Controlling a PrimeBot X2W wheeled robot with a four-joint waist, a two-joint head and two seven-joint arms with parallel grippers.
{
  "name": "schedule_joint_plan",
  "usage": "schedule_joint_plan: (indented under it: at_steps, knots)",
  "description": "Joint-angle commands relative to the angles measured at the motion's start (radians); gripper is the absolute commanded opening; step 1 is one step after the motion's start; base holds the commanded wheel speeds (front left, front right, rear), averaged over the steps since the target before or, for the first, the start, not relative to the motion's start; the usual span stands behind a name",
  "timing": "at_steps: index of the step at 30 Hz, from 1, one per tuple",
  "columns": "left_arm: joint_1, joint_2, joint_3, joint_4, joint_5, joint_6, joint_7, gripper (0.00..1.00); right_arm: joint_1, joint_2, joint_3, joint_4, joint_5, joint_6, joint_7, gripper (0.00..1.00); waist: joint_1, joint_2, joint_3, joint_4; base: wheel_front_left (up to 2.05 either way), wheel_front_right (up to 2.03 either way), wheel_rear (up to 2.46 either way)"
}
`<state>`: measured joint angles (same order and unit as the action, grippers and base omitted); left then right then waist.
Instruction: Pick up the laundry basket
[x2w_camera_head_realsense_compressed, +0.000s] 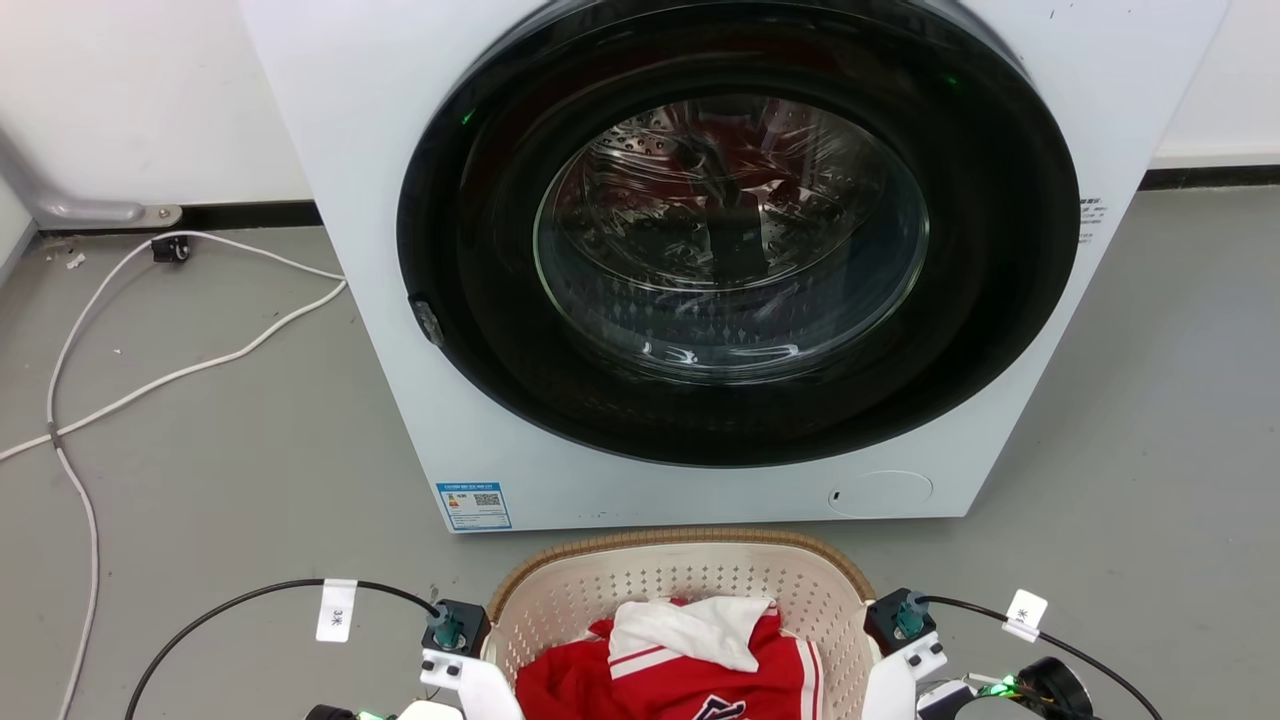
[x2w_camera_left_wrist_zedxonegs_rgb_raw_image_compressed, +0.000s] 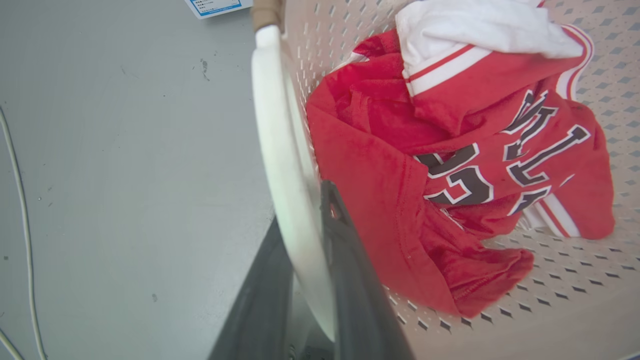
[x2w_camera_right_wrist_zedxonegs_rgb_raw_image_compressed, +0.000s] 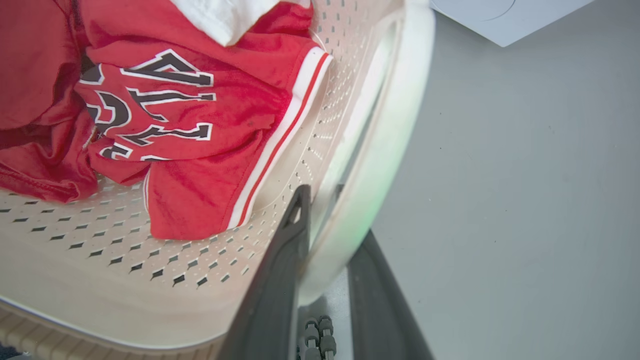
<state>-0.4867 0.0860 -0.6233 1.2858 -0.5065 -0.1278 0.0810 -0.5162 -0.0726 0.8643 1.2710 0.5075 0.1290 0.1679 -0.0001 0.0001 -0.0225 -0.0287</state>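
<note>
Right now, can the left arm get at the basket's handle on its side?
Yes: the left gripper clamps the white handle, one finger on each side.

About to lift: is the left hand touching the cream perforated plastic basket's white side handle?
Touching. Left wrist view: the left hand clamps the white side handle between its fingers.

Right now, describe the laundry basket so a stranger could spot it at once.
Find the white front-loading washing machine. Directly in front of it is the laundry basket. It is cream perforated plastic with a brown woven-look rim, and holds a red lettered jersey and a white cloth.
</note>
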Motion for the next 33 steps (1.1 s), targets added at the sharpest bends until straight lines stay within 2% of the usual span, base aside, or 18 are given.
schedule_joint_plan:
  at_steps: [1, 33]
  knots:
    - [0.003, -0.002, -0.007, -0.008, -0.004, -0.003, -0.003, 0.0, 0.008, 0.004, 0.009, -0.008, 0.002, 0.003, -0.001, 0.0, 0.0001, -0.0001, 0.0, 0.0, 0.0, 0.0, 0.0]
    - [-0.019, 0.019, -0.105, -0.01, -0.111, -0.003, 0.006, 0.0, -0.02, -0.016, 0.155, -0.008, 0.159, 0.003, 0.014, 0.0, 0.0001, -0.0001, 0.013, -0.003, 0.0, 0.0, 0.0]
